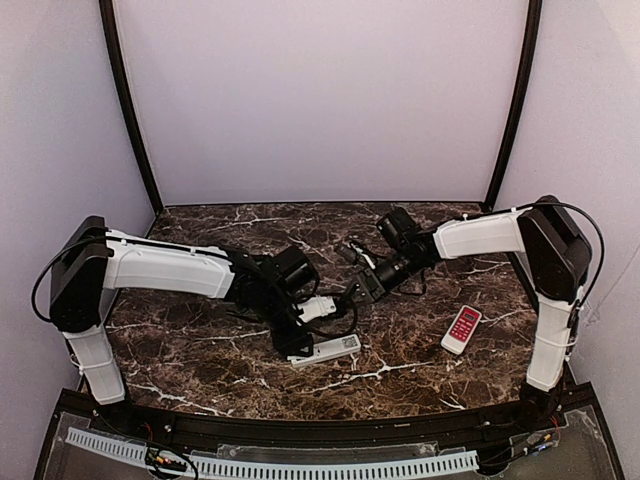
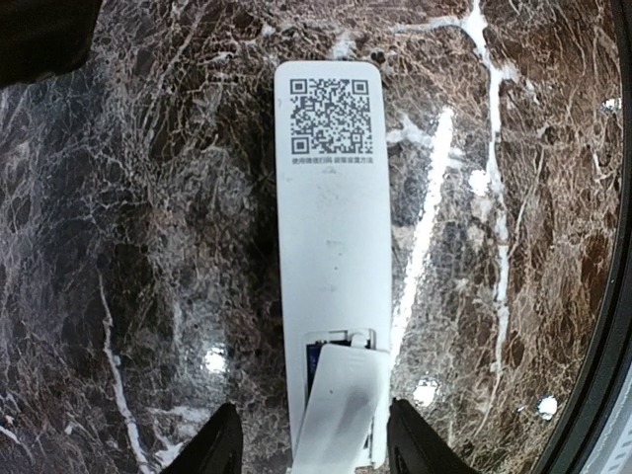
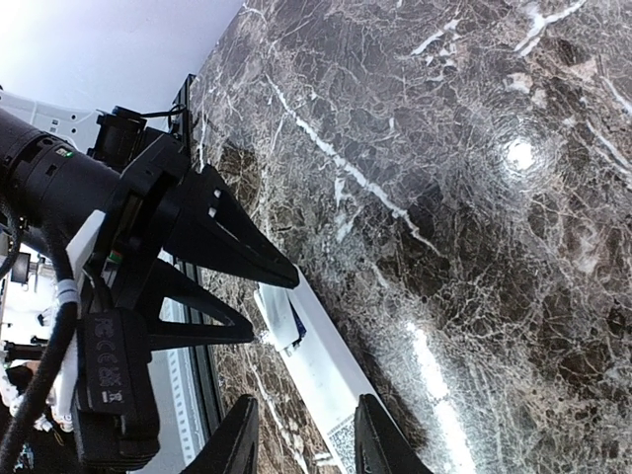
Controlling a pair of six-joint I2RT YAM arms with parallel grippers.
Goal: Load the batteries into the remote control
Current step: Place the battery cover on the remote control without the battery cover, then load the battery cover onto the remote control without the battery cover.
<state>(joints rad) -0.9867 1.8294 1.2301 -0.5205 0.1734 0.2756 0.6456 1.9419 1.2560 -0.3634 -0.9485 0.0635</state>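
The remote control (image 2: 331, 227) lies face down on the marble, its QR label towards the far end. It also shows in the top view (image 1: 328, 349) and the right wrist view (image 3: 331, 375). Its battery bay is at the near end. The small white cover (image 2: 341, 410) lies askew over the bay. A sliver of a bluish battery (image 2: 312, 360) shows beneath the cover. My left gripper (image 2: 316, 449) is open and straddles that end, with gaps on both sides. My right gripper (image 3: 301, 439) is open and empty, above the remote's QR end.
A shorter red-and-white remote (image 1: 462, 329) lies at the right of the table. The table's near edge and black rail (image 3: 193, 375) run just beyond the left gripper. The two arms meet close together over the middle.
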